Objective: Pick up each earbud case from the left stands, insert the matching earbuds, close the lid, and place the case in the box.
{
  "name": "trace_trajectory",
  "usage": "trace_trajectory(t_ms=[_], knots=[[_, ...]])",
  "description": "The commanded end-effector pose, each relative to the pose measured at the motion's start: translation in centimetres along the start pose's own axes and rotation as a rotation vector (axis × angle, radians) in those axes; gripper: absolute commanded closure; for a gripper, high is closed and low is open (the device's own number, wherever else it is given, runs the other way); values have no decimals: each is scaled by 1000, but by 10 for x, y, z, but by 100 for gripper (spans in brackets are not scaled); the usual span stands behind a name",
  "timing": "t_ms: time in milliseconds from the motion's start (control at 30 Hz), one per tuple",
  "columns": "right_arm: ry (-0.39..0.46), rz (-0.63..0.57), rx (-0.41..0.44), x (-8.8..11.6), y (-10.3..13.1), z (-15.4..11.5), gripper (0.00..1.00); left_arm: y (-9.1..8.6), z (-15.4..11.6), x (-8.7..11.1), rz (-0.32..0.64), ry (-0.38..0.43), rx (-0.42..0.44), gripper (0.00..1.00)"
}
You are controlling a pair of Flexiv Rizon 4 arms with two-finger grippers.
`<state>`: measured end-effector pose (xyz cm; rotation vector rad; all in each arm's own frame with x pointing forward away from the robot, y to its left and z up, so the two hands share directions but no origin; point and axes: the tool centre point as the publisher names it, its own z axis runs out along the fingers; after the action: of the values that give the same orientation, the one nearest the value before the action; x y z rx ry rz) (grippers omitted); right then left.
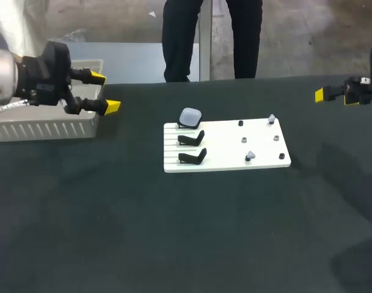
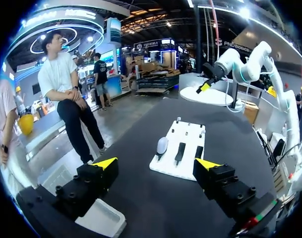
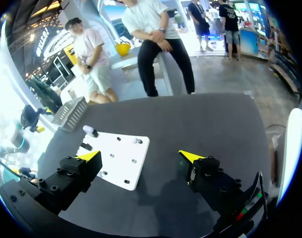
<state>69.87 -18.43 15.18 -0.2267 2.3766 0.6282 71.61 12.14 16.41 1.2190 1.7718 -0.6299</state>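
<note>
Just one earbud case (image 1: 190, 116) is on the stands, propped on the rearmost of three at the left end of the white board (image 1: 222, 160). The other two black stands (image 1: 192, 138) are bare. Two earbuds (image 1: 271, 118) sit on pegs at the right end, probably so each arm works its own side. The left gripper (image 1: 105, 91) hangs spread wide and empty just beside the box (image 1: 45, 129). The right gripper (image 3: 141, 156) is also wide and empty, well right of the board

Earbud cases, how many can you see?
1. The earbud case sits at the white board's far left corner; the two stands nearer are empty. The box's inside is mostly hidden.
</note>
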Motion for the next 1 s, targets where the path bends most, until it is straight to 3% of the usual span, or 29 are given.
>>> trace_trajectory(t_ms=[33,500,667,1000], knots=[[-1,-1,-3,0,-1,0,0,5,-1,3,309,-86,258,0],[-1,-1,-3,0,-1,0,0,5,-1,3,309,-86,258,0],[-1,-1,-3,0,-1,0,0,-3,17,4,213,-20,170,0],[-1,-1,-3,0,-1,0,0,4,76,9,163,-50,216,0]])
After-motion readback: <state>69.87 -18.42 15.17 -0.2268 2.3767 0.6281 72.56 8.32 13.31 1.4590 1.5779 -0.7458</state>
